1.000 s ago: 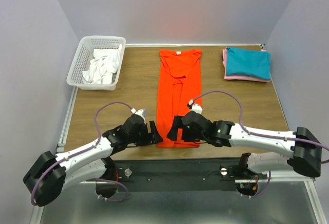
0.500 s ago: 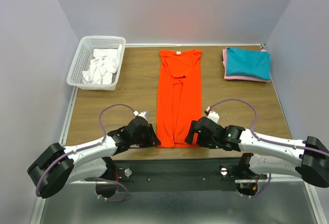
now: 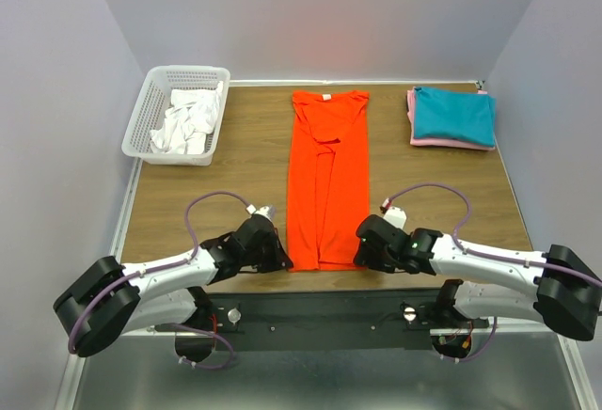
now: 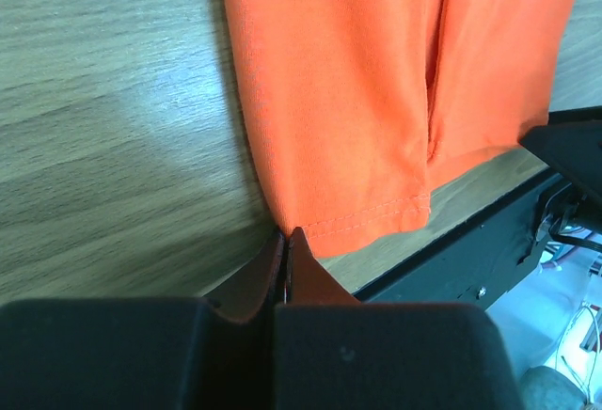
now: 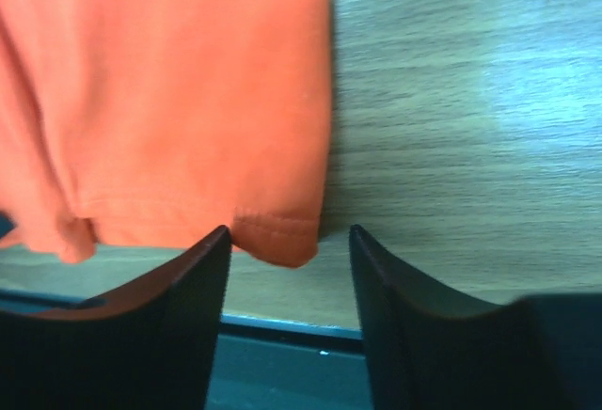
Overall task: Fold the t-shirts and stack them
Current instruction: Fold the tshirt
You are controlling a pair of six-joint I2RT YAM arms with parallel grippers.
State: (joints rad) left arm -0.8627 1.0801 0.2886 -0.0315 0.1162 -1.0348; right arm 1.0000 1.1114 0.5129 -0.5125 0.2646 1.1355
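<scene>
Down low, the left claw [image 3: 284, 260] is pressed together at a corner of the orange shirt [image 3: 326, 175]. The right claw [image 3: 361, 257] is spread.

This looks like a robotics lab test cell: a wood-topped desk [image 3: 235, 165] is boxed in on the left, far and right by bare pale walls [image 3: 320, 15], and a cabled left arm [image 3: 160, 278] and right arm [image 3: 489, 258] are bolted to a black rail [image 3: 320, 308] at its near edge.
</scene>
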